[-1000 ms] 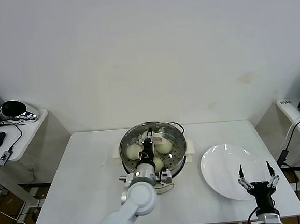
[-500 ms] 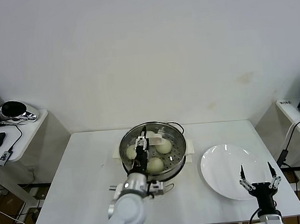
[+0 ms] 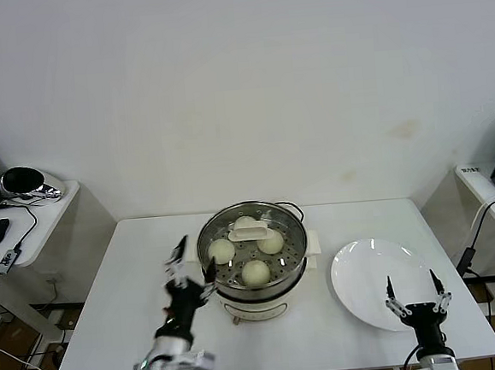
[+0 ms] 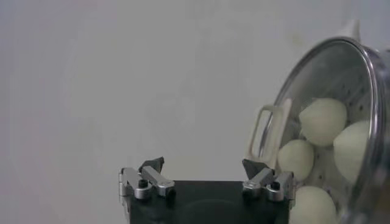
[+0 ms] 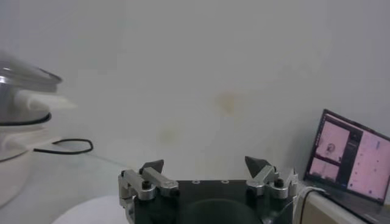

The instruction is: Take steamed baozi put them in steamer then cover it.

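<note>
1. Nearest to us, the right pincer (image 3: 414, 302) hangs over the near edge of the white plate (image 3: 370, 270), fingers spread wide with nothing between them; its arm is cut off at the bottom of the head view.
2. The left pincer (image 3: 187, 271) stands over the tabletop (image 3: 136, 297) just left of the steamer (image 3: 253, 253), its fingers wide apart and empty; its wrist is partly cropped at the frame's lower edge.
3. In the left wrist view the two finger bases (image 4: 149, 178) show, and we can see the dark tips there.
4. The steamer sits mid-tabletop, with the cover (image 3: 253, 236) resting on it, cream handle on top.
5. Through the glass we count three steamed baozi (image 3: 255, 273) clearly in the head view; a fourth lies under the handle and is hard to make out there, but the left wrist view shows four buns (image 4: 322, 120).
6. The steamer's base is mostly hidden by the pot; a dark cord (image 5: 58, 146) trails behind it.
7. At the far sides, a side table (image 3: 27, 221) on the left and a laptop screen (image 5: 350, 157) on the right are both cut off.
</note>
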You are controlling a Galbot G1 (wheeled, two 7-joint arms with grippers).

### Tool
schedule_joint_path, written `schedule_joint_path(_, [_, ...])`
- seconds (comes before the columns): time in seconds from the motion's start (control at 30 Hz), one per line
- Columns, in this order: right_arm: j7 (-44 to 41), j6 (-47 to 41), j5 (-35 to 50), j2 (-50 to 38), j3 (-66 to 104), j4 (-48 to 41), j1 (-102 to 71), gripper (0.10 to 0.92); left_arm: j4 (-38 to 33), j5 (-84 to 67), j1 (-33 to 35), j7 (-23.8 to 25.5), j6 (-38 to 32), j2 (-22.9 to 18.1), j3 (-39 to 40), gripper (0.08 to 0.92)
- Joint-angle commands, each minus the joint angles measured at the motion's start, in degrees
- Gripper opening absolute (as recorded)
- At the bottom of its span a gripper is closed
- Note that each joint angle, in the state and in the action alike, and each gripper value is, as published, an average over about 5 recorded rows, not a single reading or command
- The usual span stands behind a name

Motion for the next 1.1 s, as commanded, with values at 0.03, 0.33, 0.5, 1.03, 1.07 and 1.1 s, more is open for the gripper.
schedule_joint_path(0.03, [-2.1, -1.7, 5.3, -3.1, -2.7, 0.7, -1.3, 0.823, -1.3, -47.7, 27.0, -12.9, -22.2, -5.6, -20.6, 0.823])
schedule_joint_path(0.33, [-6.3, -5.4, 14.2, -6.6, -5.3, 3.1, -6.5, 0.823, 2.8, -57.3, 27.9, -9.1, -22.4, -9.1, -18.8, 0.823])
schedule_joint_path(0.5, [-6.0, -4.5, 14.4, -7.2, -6.3, 3.1, -8.3, 0.823, 7.6, -57.2, 26.8, -4.4, -24.0, -8.9, -20.0, 0.823])
schedule_joint_path(1.03, [-5.2, -6.9, 15.4, -8.5, -8.2, 5.4, -9.8, 0.823, 9.6, -54.7, 26.0, -1.1, -22.1, -7.7, -21.6, 0.823])
schedule_joint_path(1.07, [-5.2, -7.0, 15.3, -8.4, -8.3, 5.4, -9.9, 0.823, 9.7, -54.6, 25.9, -1.0, -21.9, -7.7, -21.7, 0.823])
schedule_joint_path(1.1, [-5.1, -7.0, 15.3, -8.4, -8.4, 5.4, -9.9, 0.823, 9.6, -54.5, 25.9, -0.8, -21.8, -7.6, -21.8, 0.823])
